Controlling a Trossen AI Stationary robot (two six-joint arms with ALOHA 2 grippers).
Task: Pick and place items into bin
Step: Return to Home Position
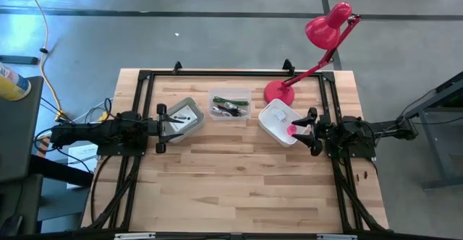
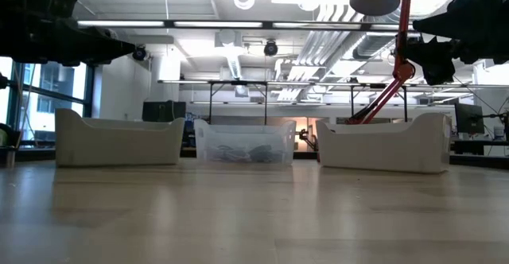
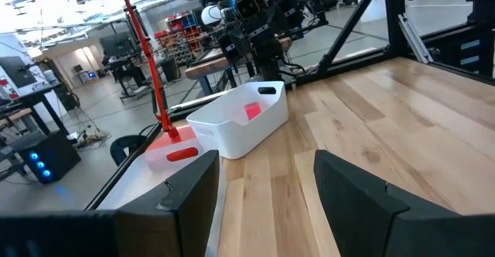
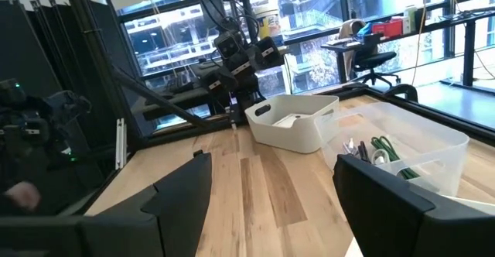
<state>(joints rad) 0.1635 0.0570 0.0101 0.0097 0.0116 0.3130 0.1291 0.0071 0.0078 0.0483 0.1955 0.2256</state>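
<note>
Three bins stand in a row on the table. The grey left bin (image 1: pixel 182 118) holds flat white cards with dark print (image 1: pixel 181 116). The clear middle bin (image 1: pixel 230 104) holds a bundled green cable (image 1: pixel 231 100) and thin coiled cables (image 1: pixel 226 110). The white right bin (image 1: pixel 278 121) holds a small pink piece (image 1: pixel 291 129) and a small white square (image 1: pixel 280 114). My left gripper (image 1: pixel 162 129) is open and empty at the left bin's left side. My right gripper (image 1: pixel 309 131) is open and empty at the right bin's right side. Both hang above the table in the low view.
A red desk lamp stands with its base (image 1: pixel 278 91) behind the right bin, its arm slanting up to its head (image 1: pixel 327 24). A black frame (image 1: pixel 217 74) runs along the table's far edge and sides. Bare wood (image 1: pixel 231 182) lies on the near half.
</note>
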